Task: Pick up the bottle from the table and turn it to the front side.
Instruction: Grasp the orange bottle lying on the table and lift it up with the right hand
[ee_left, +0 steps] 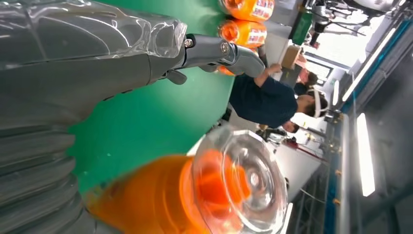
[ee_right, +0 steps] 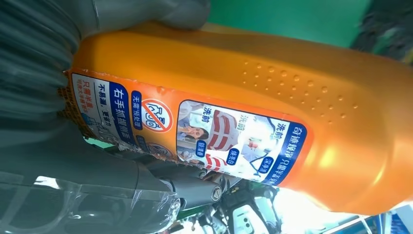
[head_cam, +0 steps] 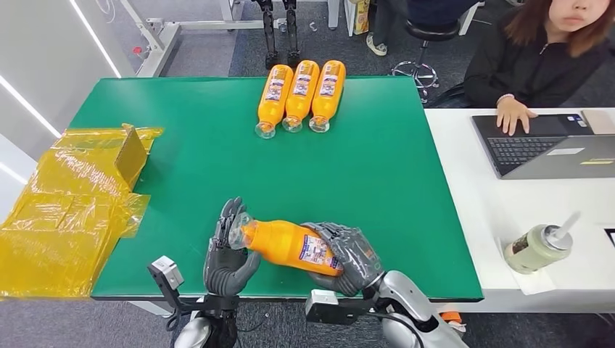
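Holding item: one orange bottle (head_cam: 290, 245), lying sideways above the green surface (head_cam: 203, 174), body wrapped by the right hand (head_cam: 348, 257), clear cap end beside the open left hand (head_cam: 228, 254). Label partly under the right fingers. Judged handling: roll about the long axis, one hand gripping while the other regrips, until the label faces front. Stock beyond the fingers: three matching bottles (head_cam: 301, 94), side by side, close together.

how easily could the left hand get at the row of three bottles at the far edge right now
Probably not easily: the left hand is open beside the cap end of the held bottle, and the three bottles lie across the green table.
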You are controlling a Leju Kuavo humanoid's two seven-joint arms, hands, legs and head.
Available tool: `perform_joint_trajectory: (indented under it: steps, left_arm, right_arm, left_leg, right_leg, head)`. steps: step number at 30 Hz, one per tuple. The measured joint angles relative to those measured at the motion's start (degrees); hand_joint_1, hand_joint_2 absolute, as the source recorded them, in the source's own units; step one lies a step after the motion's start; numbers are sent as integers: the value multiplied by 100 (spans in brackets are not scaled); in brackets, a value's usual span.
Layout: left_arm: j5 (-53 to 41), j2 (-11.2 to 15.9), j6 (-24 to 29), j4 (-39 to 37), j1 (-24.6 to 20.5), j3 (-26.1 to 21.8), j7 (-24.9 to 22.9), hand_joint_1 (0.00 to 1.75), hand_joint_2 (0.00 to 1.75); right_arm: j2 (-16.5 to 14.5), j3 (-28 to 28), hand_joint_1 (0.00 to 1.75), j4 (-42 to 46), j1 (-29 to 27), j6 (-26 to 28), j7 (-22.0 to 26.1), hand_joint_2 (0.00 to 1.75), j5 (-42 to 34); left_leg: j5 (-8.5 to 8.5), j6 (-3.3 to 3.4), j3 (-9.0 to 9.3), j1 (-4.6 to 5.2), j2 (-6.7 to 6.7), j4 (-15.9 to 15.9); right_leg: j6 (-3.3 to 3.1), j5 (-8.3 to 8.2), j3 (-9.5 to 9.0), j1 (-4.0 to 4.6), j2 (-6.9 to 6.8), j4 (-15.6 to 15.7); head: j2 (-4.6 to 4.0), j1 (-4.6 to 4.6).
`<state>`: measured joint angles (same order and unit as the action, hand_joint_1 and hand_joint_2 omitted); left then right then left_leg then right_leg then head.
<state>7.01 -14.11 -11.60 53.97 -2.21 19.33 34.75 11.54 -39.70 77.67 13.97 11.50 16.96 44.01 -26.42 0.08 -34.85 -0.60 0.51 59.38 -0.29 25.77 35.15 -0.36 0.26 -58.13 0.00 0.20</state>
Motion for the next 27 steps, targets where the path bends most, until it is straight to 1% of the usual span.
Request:
perform_joint_trajectory:
  steps: [6,11,16,24,25,27]
  left_arm:
    - [23,-1,-126,325,70,83,-91,0,175]
    - [23,7,-225,614,123,188,-190,0,175]
    - [55,4,-329,686,104,284,-280,0,175]
    - [57,3,-360,706,81,381,-285,0,175]
    - [56,3,-361,706,80,387,-285,9,175]
    - [46,5,-361,706,77,399,-288,96,175]
  right_arm:
    - [-283,-3,169,92,-196,-50,-122,175,273]
    - [-481,-3,171,361,-357,-179,-358,175,577]
    - [-676,-2,171,692,-495,-378,-529,175,840]
    - [-805,4,169,976,-613,-492,-594,175,880]
    - [-809,5,168,987,-617,-493,-594,175,880]
    - [-815,5,166,1004,-622,-504,-593,175,898]
  left_leg:
    - [0,0,-1,0,0,0]
    - [-1,0,-3,0,0,0]
    - [0,0,-1,0,-1,0]
    - [0,0,-1,0,-2,0]
    - [0,0,-1,0,-2,0]
    - [-1,0,-1,0,-2,0]
  right_leg:
    - [0,0,0,0,0,0]
    - [-1,2,2,0,0,0]
    - [-1,2,2,0,0,0]
    - [-2,2,2,0,3,0]
    - [-2,2,2,0,3,0]
    - [-2,2,2,0,3,0]
  head:
    - [0,0]
    - [0,1]
    - [0,0]
    - [0,0]
    - [0,0]
    - [0,1]
